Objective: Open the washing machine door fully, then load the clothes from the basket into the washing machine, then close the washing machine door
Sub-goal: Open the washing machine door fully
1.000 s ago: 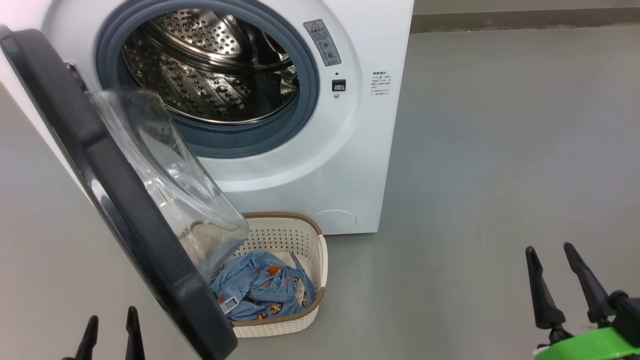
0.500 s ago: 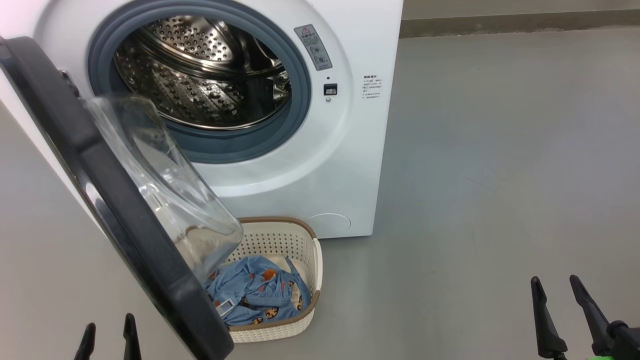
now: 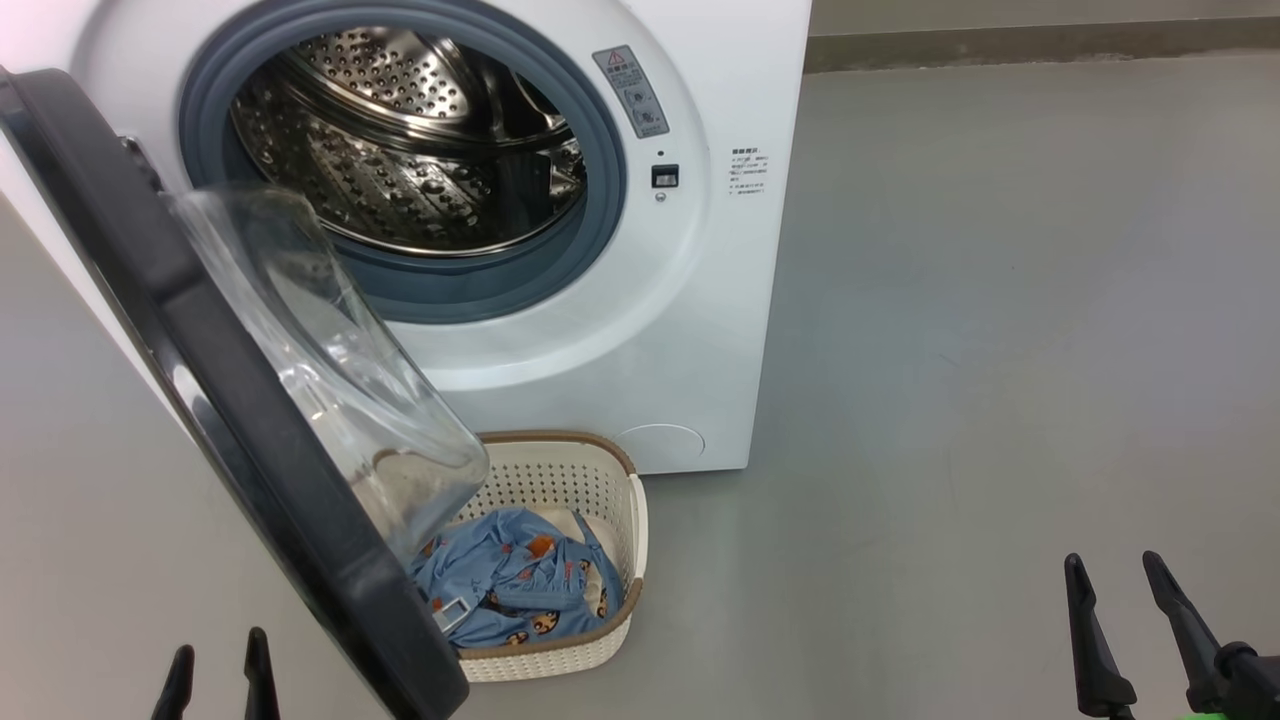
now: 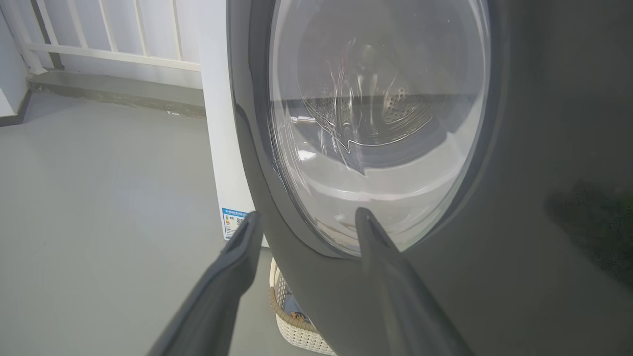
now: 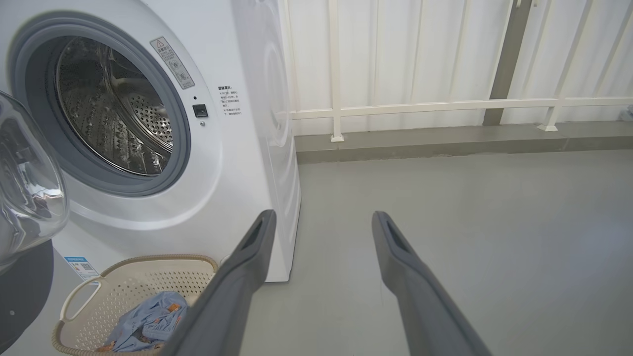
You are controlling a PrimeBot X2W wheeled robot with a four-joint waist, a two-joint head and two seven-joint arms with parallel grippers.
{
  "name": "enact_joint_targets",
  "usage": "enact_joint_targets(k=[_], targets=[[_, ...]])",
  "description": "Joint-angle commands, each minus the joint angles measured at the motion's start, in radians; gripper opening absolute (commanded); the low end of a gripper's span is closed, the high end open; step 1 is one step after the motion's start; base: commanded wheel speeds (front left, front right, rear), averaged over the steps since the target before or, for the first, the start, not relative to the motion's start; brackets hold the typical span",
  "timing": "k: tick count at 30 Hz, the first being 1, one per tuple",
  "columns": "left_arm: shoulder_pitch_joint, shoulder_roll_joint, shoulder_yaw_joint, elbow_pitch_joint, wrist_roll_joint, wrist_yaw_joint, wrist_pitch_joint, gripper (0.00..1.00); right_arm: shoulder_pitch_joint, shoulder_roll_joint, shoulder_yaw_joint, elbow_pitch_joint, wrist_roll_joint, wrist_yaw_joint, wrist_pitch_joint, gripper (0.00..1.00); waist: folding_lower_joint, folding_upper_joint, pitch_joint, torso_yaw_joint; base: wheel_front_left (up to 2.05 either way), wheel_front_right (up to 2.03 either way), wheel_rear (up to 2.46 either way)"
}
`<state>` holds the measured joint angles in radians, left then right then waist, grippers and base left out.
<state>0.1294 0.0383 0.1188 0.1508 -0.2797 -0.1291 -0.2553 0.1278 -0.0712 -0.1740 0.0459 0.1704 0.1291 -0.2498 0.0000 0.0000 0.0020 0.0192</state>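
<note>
The white washing machine (image 3: 700, 330) (image 5: 237, 163) stands with its steel drum (image 3: 400, 150) exposed. Its door (image 3: 250, 420) (image 4: 494, 277), a black ring around domed glass (image 3: 330, 370), hangs open toward me, partly over the basket (image 3: 610, 650) (image 5: 148, 269). Light blue printed clothes (image 3: 515, 590) (image 5: 143, 324) lie in the basket. My left gripper (image 3: 215, 655) (image 4: 306, 220) is open at the lower left, outside the door, close to its black ring. Far to the right, my right gripper (image 3: 1115, 570) (image 5: 321, 220) is open over bare floor.
Grey floor (image 3: 1000, 350) spreads wide to the machine's right. A low kerb with a white railing (image 5: 420, 106) runs behind. A small blue label (image 4: 233, 222) sits at the machine's lower corner.
The head camera shifted slightly, so the machine sits a little further left. The right gripper shows lower in the picture and both grippers stay open. The door and basket keep their places.
</note>
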Motion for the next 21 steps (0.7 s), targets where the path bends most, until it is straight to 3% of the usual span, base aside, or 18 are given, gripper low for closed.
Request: enact_joint_targets(k=[1,4,5,7,8,21], targets=[[-0.010,0.012,0.034,-0.028,-0.002,-0.001,-0.006,0.89,-0.007,-0.015,0.021,-0.024,-0.006,0.002,-0.012,1.00,0.0000,0.0000,0.000,0.001,0.00,0.00,0.00],[-0.012,0.012,0.036,-0.029,-0.001,-0.002,-0.006,0.93,-0.008,-0.015,0.023,-0.024,-0.007,0.002,-0.012,1.00,0.0000,0.0000,0.002,0.001,0.00,0.00,0.00],[-0.012,0.012,0.037,-0.030,-0.002,-0.002,-0.006,0.88,-0.009,-0.016,0.024,-0.024,-0.007,0.002,-0.012,1.00,0.0000,0.0000,0.002,0.001,0.00,0.00,0.00],[-0.012,0.012,0.037,-0.028,-0.004,-0.002,-0.006,0.11,-0.010,-0.016,0.025,-0.023,-0.007,0.002,-0.012,1.00,0.0000,0.0000,0.003,0.001,0.00,0.00,0.00],[-0.012,0.012,0.036,-0.028,-0.005,-0.002,-0.006,0.00,-0.010,-0.016,0.025,-0.022,-0.007,0.002,-0.012,1.00,0.0000,0.0000,0.003,0.001,0.00,0.00,0.00],[-0.023,0.012,0.066,-0.023,-0.031,-0.002,-0.006,0.00,-0.012,-0.015,0.025,-0.026,-0.006,0.002,-0.012,1.00,0.0000,0.0000,0.007,0.006,0.00,0.00,0.00]])
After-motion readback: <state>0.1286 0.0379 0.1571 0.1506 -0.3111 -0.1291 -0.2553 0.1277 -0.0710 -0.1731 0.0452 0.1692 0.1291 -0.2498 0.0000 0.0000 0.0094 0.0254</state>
